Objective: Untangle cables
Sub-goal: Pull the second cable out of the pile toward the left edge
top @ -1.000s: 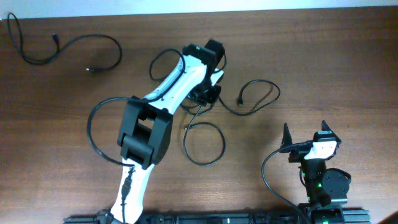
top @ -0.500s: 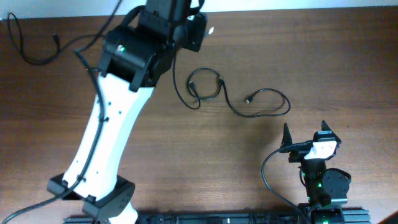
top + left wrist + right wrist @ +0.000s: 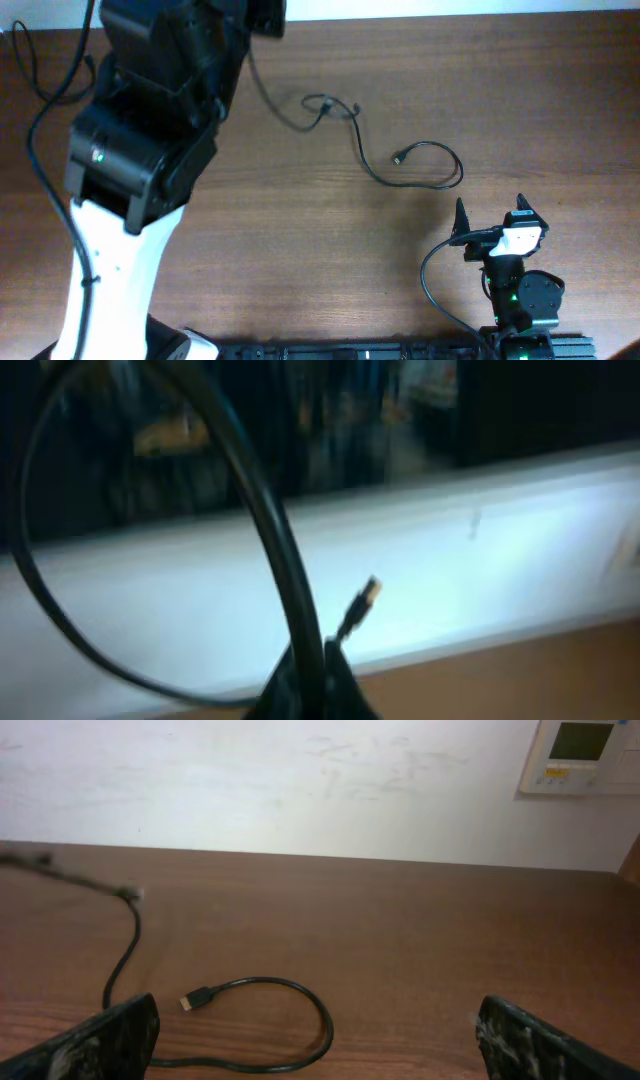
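Observation:
One thin black cable (image 3: 362,150) runs from under my raised left arm (image 3: 150,120) through a narrow loose loop, then curls into a loop ending in a plug (image 3: 398,158). My left gripper (image 3: 318,695) is shut on this cable, and a short plug end (image 3: 366,592) sticks out past the jaws, high above the table. In the overhead view these jaws are out of the picture. My right gripper (image 3: 490,213) is open and empty, just short of the loop (image 3: 318,1020) and its plug (image 3: 197,997). A second cable (image 3: 35,75) lies far left, partly hidden.
The left arm's big black-and-white body covers the upper left of the wooden table (image 3: 300,260). A white wall (image 3: 300,780) with a small control panel (image 3: 582,750) stands beyond the table's far edge. A thick robot wire (image 3: 432,290) loops beside the right arm's base.
My left arm has risen and swung left toward the camera with the cable in it. The cable's round loop has narrowed and the strand has straightened. The right arm is still.

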